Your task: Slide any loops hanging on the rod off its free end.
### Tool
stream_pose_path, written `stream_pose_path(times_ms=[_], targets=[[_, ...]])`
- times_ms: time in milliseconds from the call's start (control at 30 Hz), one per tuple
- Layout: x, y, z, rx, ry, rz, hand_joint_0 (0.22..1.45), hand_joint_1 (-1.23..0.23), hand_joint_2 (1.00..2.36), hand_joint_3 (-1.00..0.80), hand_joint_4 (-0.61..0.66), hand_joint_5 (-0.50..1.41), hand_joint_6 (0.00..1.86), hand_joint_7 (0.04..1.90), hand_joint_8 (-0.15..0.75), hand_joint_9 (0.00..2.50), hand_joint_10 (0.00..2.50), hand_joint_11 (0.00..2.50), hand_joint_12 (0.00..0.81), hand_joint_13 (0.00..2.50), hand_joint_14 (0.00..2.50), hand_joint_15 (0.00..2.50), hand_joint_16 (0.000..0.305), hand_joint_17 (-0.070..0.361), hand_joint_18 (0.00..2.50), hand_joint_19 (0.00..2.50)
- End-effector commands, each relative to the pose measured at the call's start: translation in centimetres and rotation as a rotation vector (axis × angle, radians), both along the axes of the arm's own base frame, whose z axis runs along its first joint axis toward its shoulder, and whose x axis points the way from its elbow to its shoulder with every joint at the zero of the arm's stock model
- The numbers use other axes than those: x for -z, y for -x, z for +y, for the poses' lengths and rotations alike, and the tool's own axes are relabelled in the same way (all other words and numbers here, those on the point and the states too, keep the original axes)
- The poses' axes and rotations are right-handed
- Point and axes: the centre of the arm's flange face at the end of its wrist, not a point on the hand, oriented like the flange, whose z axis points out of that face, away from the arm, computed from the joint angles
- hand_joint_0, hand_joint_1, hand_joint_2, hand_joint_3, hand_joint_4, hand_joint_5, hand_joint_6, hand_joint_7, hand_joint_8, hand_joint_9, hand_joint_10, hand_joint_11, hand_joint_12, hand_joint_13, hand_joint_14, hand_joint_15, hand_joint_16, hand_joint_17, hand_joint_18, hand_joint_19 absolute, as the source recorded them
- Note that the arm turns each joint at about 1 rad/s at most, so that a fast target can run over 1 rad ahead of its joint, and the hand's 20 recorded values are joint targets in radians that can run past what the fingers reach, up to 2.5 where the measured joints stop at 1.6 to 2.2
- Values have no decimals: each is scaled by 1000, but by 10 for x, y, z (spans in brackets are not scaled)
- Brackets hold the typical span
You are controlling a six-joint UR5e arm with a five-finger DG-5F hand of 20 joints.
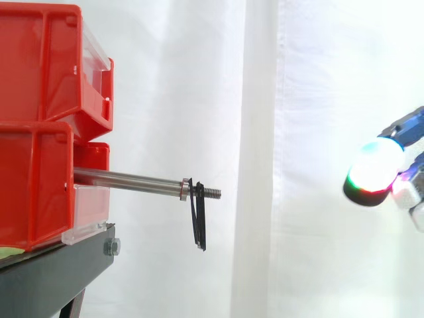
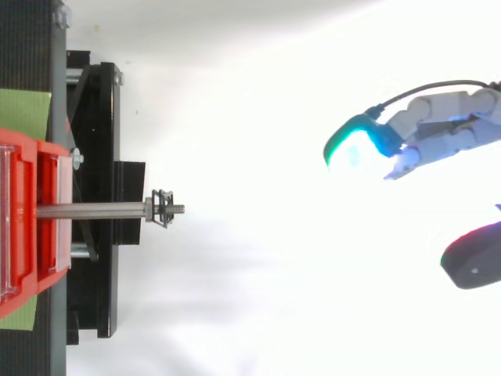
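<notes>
With fingers spread wide, holding nothing, reach the black loops far ahead of them, hook behind, drag straight along the rod off its threaded tip.

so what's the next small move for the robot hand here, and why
Probably bring the robot hand in toward the free end of the rod. The black loops hang on its threaded tip, close to sliding off, while the robot hand sits well apart at the side view's right edge, open and touching nothing.
</notes>
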Motion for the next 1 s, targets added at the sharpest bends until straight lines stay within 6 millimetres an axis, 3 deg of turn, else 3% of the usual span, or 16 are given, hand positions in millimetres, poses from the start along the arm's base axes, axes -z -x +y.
stream_pose_path(times_ms=[0, 233, 300, 367, 467, 667, 900, 967], targets=[[24, -11, 0, 6, -22, -1, 552, -478, 1000, -500, 233, -226, 502, 689, 316, 713, 3, 129, 360, 670, 6, 188, 48, 109, 524, 365], [67, -35, 6, 10, -73, -50, 552, -478, 1000, -500, 232, -226, 502, 690, 315, 713, 2, 125, 361, 669, 6, 184, 48, 109, 525, 370], [95, -47, 8, 10, -79, -70, 552, -478, 1000, -500, 231, -225, 502, 686, 316, 713, 2, 118, 361, 668, 7, 194, 48, 109, 525, 370], [110, -55, 10, 10, -88, -89, 551, -483, 1000, -500, 232, -226, 502, 687, 317, 712, 3, 124, 359, 667, 6, 187, 49, 109, 526, 365], [119, -62, 13, 8, -87, -126, 550, -492, 1000, -500, 231, -226, 502, 688, 316, 710, 2, 123, 361, 664, 6, 189, 49, 109, 520, 371], [110, -76, 16, 28, 8, -232, 549, -498, 1000, -500, 230, -226, 502, 688, 316, 710, 3, 123, 361, 661, 6, 185, 49, 109, 518, 371], [157, -93, 21, 31, -14, -280, 549, -492, 1000, -500, 231, -226, 502, 688, 314, 710, 3, 124, 362, 664, 6, 192, 49, 109, 518, 374], [150, -102, 23, 34, -33, -320, 549, -491, 1000, -500, 231, -226, 502, 688, 316, 710, 2, 123, 361, 664, 8, 192, 48, 109, 519, 371]])
